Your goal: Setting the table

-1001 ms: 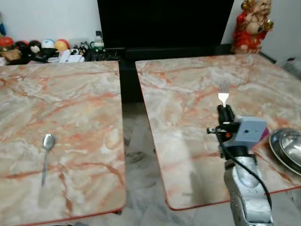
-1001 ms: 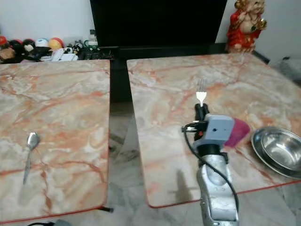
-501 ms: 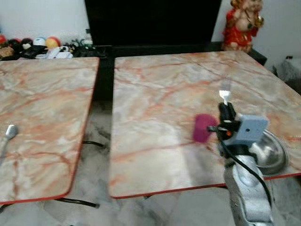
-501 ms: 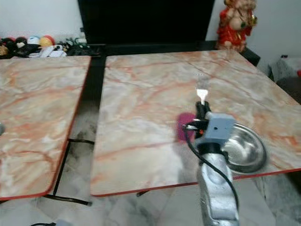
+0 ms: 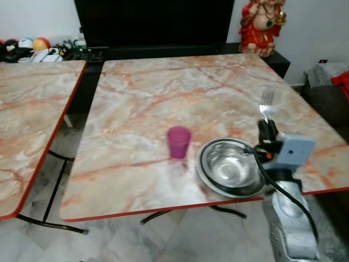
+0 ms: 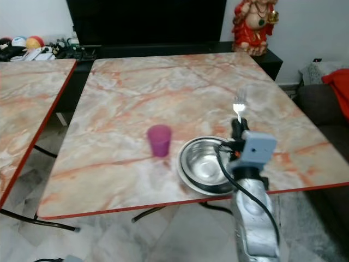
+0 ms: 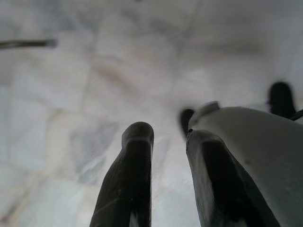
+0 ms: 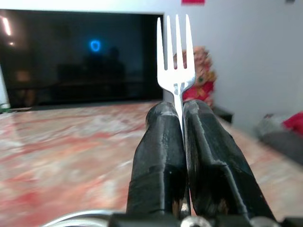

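Note:
My right gripper (image 5: 267, 130) is shut on a silver fork (image 5: 267, 101), holding it by the handle with the tines forward and tilted a little up; in the right wrist view the fork (image 8: 176, 52) sticks up from between the two black fingers (image 8: 158, 142). The gripper hangs over the near right part of the marble table (image 5: 163, 93), just right of a steel bowl (image 5: 229, 166). A pink cup (image 5: 179, 142) stands upright left of the bowl. My left gripper (image 7: 168, 137) hangs idle over the pale floor, its fingers a little apart with nothing between them.
A second marble table (image 5: 32, 109) stands to the left, across a floor gap (image 5: 60, 158). Behind are a black screen (image 5: 152, 22), a red statue (image 5: 260, 24) and small toys (image 5: 27, 46). A dark sofa with red cloth (image 5: 332, 90) is at the right.
The camera has swung right: the spoon on the left table has slid out of view, and the cup and bowl have come into full view. The right gripper still holds the fork.

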